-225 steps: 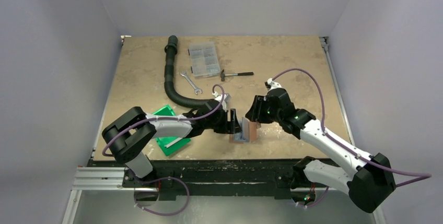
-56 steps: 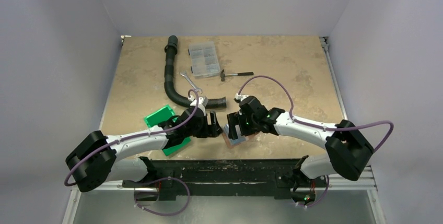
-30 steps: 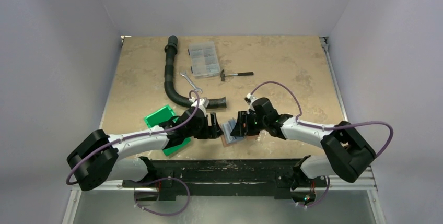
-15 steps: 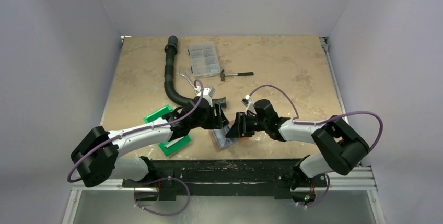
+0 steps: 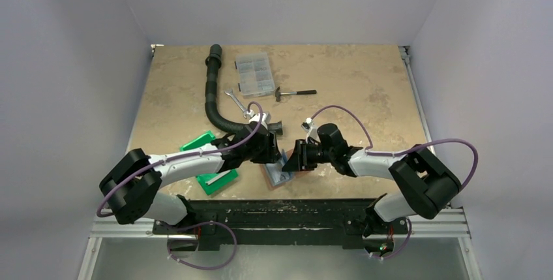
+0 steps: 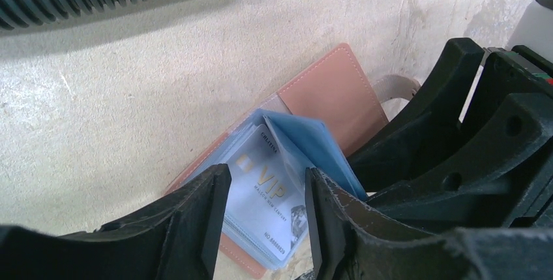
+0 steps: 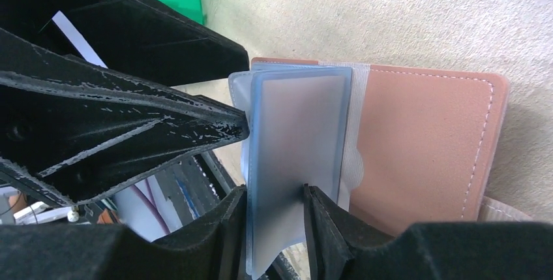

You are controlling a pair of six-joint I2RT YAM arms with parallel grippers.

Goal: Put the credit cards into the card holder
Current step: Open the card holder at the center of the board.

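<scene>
The card holder (image 5: pixel 276 175) lies open near the table's front edge, its reddish-brown cover (image 6: pixel 329 97) flat and its grey-blue pockets fanned up. A pale VIP card (image 6: pixel 269 190) sits in a clear pocket. My left gripper (image 6: pixel 264 228) is half open, its jaws straddling that card just above it; in the top view it (image 5: pixel 274 154) is at the holder's left. My right gripper (image 7: pixel 275 228) is part shut around a grey-blue pocket leaf (image 7: pixel 297 130), holding it upright; in the top view it (image 5: pixel 295 160) meets the holder from the right. The two grippers nearly touch.
A green plastic bin (image 5: pixel 199 143) with a white slip (image 5: pixel 220 177) lies under my left arm. A black ribbed hose (image 5: pixel 212 94), a clear compartment box (image 5: pixel 254 74), a wrench (image 5: pixel 238 102) and a small hammer (image 5: pixel 295 92) lie farther back.
My left gripper has moved slightly left and now hangs over the open card holder. The holder has shifted slightly left toward the front edge. My right gripper has come down and partly closed around the leaf.
</scene>
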